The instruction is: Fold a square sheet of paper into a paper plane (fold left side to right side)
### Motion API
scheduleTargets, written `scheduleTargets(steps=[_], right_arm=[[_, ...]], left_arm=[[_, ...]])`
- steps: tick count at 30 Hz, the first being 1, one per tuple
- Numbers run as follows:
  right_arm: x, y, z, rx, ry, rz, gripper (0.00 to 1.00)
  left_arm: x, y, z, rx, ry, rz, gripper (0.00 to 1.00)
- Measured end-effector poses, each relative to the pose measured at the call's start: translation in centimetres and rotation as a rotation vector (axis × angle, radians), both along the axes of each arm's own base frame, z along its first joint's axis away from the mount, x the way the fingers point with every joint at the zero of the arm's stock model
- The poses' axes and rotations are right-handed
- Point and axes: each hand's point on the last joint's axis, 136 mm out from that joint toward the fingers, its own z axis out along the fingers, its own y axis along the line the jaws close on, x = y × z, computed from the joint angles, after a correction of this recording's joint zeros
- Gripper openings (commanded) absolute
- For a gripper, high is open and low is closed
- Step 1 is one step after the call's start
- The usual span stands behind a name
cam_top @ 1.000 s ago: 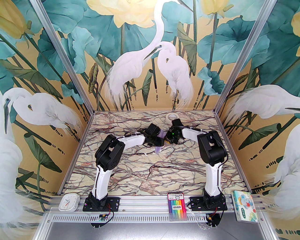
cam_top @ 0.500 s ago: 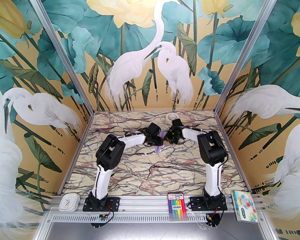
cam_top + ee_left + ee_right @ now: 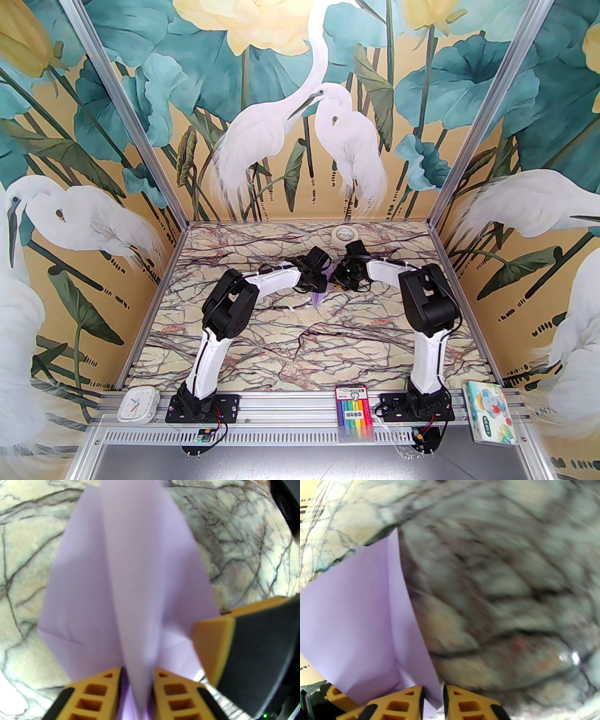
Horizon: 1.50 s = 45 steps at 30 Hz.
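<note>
The paper plane is a pale lavender dart with a raised centre ridge, lying on the marble table between my two wrists. From above, its near tip pokes out below the wrists. My left gripper is shut on the ridge at the plane's tail, an orange finger on each side. My right gripper pinches the edge of one wing, and its orange finger shows in the left wrist view, right beside the wing. Both grippers nearly touch mid-table.
A white tape roll stands near the back edge, just behind the right wrist. On the front rail sit a white clock, a pack of coloured pens and a colourful tissue pack.
My left arm has swung to the right toward the right wrist, and its jaws have narrowed onto the plane's ridge. The right arm has shifted slightly.
</note>
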Motion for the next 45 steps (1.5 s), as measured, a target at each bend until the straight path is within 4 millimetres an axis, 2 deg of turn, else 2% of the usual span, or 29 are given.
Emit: scheduleTargets(steps=[3,7,10,11,12,15,19,22,25,29,31,35,38,40,44,45], right_arm=[[-0.7,-1.8,0.2,-0.03,0.001,-0.051,0.32],[-1.4,-4.4,1.6,-0.066,-0.034,-0.121,0.48],[-1.1,-5.9,3.9,-0.082,-0.096,-0.165,0.69],[-0.9,-6.3,4.7,-0.086,-0.123,-0.173,0.8],[-0.7,-6.6,5.7,-0.084,-0.148,-0.183,0.99],[-0.3,-7.3,8.3,-0.083,-0.23,-0.198,0.99],[-0.2,-7.7,10.0,-0.077,-0.279,-0.207,0.99],[-0.1,-7.7,10.2,-0.074,-0.29,-0.207,0.99],[-0.2,-7.6,9.8,-0.069,-0.289,-0.204,0.99],[-0.4,-7.2,9.5,-0.054,-0.284,-0.191,0.99],[-0.3,-6.9,9.5,-0.046,-0.287,-0.183,0.99],[-0.4,-6.3,9.5,-0.039,-0.293,-0.17,0.99],[-0.4,-6.1,9.6,-0.038,-0.295,-0.165,0.99],[-0.4,-6.0,9.6,-0.038,-0.297,-0.164,0.99],[-0.3,-6.0,9.6,-0.037,-0.299,-0.164,0.99],[-0.3,-6.0,9.6,-0.037,-0.299,-0.164,0.99]], left_arm=[[0.0,0.3,-0.1,0.016,-0.003,-0.002,0.09],[0.0,0.4,-0.1,0.021,-0.006,0.0,0.05],[0.1,0.5,0.0,0.031,-0.012,0.006,0.01],[0.1,0.7,0.0,0.04,-0.015,0.01,0.0],[0.2,1.0,0.2,0.049,-0.019,0.014,0.0],[0.2,1.7,0.8,0.071,-0.026,0.028,0.0],[0.5,3.8,2.7,0.076,-0.051,0.065,0.0],[1.0,7.1,4.2,0.083,-0.064,0.119,0.0],[2.1,11.3,4.9,0.101,-0.073,0.194,0.0],[3.1,17.0,3.8,0.154,-0.05,0.281,0.0],[3.1,19.1,2.8,0.182,-0.029,0.306,0.0],[3.3,20.6,1.4,0.208,-0.002,0.32,0.0],[3.2,21.1,0.3,0.221,0.022,0.323,0.07],[3.2,21.2,-0.3,0.228,0.034,0.324,0.08],[3.2,21.2,-0.5,0.229,0.037,0.325,0.08],[3.2,21.2,-0.5,0.229,0.037,0.325,0.1]])
